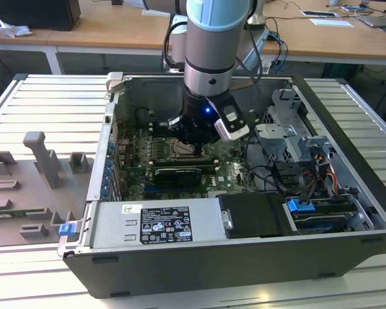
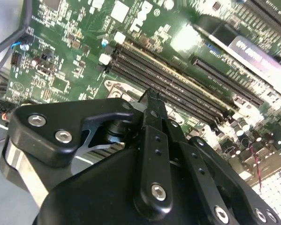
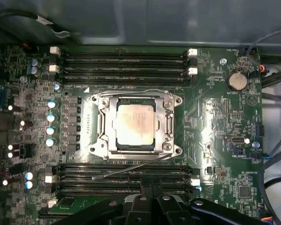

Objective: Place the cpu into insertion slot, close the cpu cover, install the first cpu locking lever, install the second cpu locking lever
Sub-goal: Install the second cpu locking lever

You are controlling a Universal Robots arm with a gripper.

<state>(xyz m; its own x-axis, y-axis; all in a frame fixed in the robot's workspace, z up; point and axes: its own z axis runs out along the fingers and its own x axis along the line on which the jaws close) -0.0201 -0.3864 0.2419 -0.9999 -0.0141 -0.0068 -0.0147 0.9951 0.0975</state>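
A: Exterior view, from its left: grey plastic fixture blocks (image 1: 38, 174) on the slatted metal surface (image 1: 25, 270), then the open computer case (image 1: 199, 264) with the green motherboard (image 1: 138, 151) inside.
B: Arm?
A: Arm (image 1: 218, 45) comes straight down into the case, gripper (image 1: 199, 149) low over the middle of the board. Drive bays and a cable bundle (image 1: 308, 174) sit toward the exterior view's right.
B: Fingers?
A: Second wrist view shows the black fingers (image 2: 152, 117) together at the tip, nothing between them, above the long black memory slots (image 2: 178, 89).
B: Task parts?
A: First wrist view: the cpu (image 3: 135, 123) lies flat in the insertion slot (image 3: 104, 125), pale metal face up. The cpu cover (image 3: 136, 148) is down around it, cpu showing through the cut-out. One thin wire lever (image 3: 131, 168) runs slantwise just beside the slot, over the nearer memory slots. Another lever (image 3: 140, 93) lies along the opposite edge. The slantwise one isn't latched; can't tell if the other is.
B: Contact?
A: Gripper not touching the cover or the levers.
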